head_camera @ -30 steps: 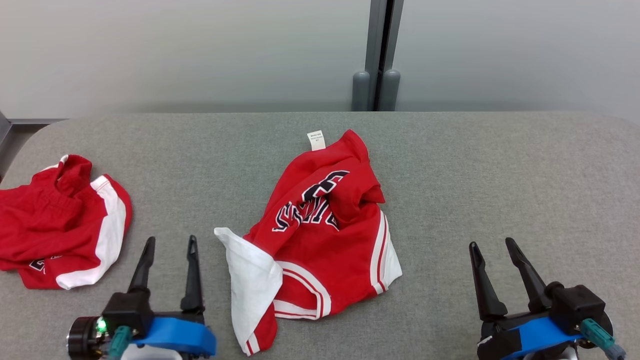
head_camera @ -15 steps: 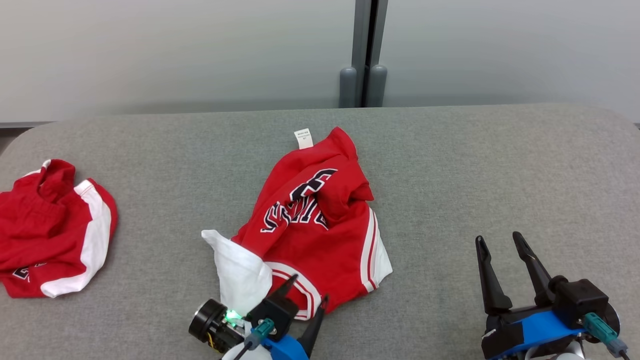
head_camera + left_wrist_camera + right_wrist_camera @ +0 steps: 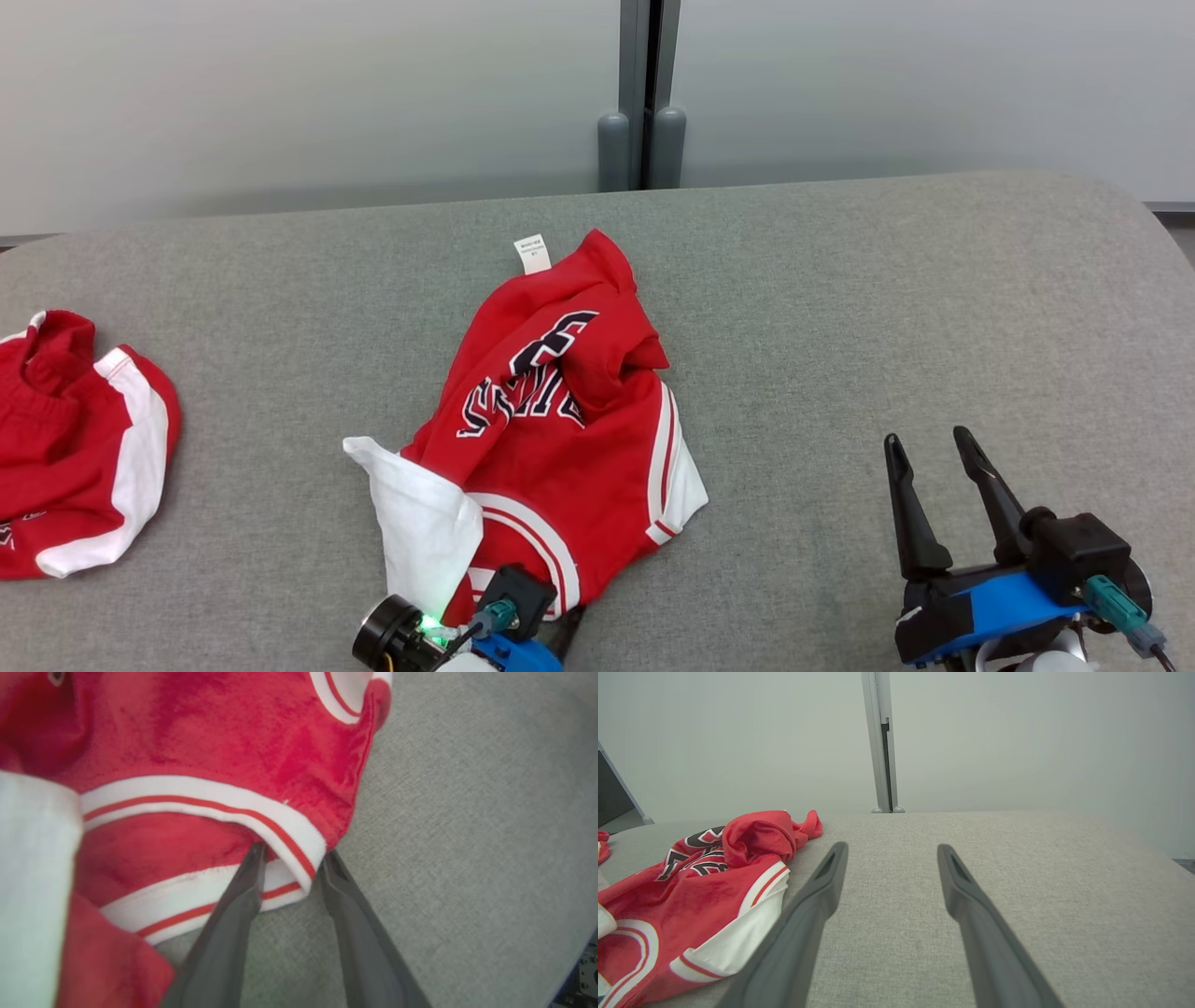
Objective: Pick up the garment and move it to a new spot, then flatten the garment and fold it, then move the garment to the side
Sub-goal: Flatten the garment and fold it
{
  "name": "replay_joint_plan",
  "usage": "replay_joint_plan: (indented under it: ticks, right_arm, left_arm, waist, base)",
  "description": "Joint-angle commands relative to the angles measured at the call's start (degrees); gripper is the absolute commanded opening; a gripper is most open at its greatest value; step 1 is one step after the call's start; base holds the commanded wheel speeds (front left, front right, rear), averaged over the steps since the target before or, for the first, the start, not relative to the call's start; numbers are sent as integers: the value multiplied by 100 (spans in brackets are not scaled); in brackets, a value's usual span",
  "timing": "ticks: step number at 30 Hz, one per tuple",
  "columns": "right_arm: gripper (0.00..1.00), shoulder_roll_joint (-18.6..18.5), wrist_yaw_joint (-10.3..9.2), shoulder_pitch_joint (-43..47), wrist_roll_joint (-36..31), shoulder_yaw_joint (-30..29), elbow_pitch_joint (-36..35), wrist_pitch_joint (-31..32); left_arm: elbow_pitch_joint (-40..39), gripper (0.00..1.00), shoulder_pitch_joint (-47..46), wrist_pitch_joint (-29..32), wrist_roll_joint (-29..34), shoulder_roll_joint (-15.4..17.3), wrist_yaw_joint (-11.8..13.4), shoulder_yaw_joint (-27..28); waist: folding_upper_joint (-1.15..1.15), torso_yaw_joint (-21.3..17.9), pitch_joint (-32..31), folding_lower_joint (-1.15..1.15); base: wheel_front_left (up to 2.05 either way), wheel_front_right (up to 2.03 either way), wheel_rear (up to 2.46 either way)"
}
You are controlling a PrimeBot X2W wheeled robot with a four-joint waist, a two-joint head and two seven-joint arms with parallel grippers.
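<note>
The garment (image 3: 560, 420) is a crumpled red jersey with white and red trim, dark lettering and a white tag, lying mid-table. At its near edge my left gripper (image 3: 546, 611) has its fingers either side of a fold of the striped hem (image 3: 299, 844); the jaws stand apart and the cloth between them looks loose. The garment (image 3: 224, 756) also shows in the left wrist view. My right gripper (image 3: 926, 437) rests open and empty over bare table at the right, well clear of the garment (image 3: 705, 882), its fingers (image 3: 817, 891) pointing toward the wall.
A second red and white garment (image 3: 75, 439) lies bunched at the table's left edge. The grey fabric-covered table (image 3: 840, 299) has rounded far corners. A grey wall with a vertical post (image 3: 642, 93) stands behind it. Bare table stretches right of the jersey.
My left gripper swung right from bare table to the jersey's near hem, and its jaws narrowed around the fold. The head camera turned, shifting everything leftward. The right gripper stayed put.
</note>
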Motion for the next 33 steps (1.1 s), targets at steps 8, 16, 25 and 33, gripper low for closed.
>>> replay_joint_plan:
  ticks: [8, 16, 25, 33]
  right_arm:
    - [100, 13, 1, 113, -14, -60, 37, -21]
    - [100, 14, 1, 324, -16, -157, 94, -21]
    - [100, 14, 1, 391, 1, -226, 132, -21]
    - [100, 15, 1, 451, 28, -189, 196, -21]
  left_arm:
    - [357, 0, -172, -693, -227, -4, 188, 292]
    - [-160, 0, 337, -812, -417, 685, 632, 784]
    - [-1165, 0, 1324, -595, -825, 1584, 1331, 1615]
    - [-1762, 100, 1702, -643, -1020, 1724, 1714, 1964]
  waist:
    - [-1, 198, -206, 0]
    - [-1, 622, -454, 0]
    - [-1, 831, -474, 0]
    - [-1, 819, -487, 0]
  base:
    - [0, 0, 0]
    - [0, 0, 0]
    - [0, 0, 0]
    - [0, 0, 0]
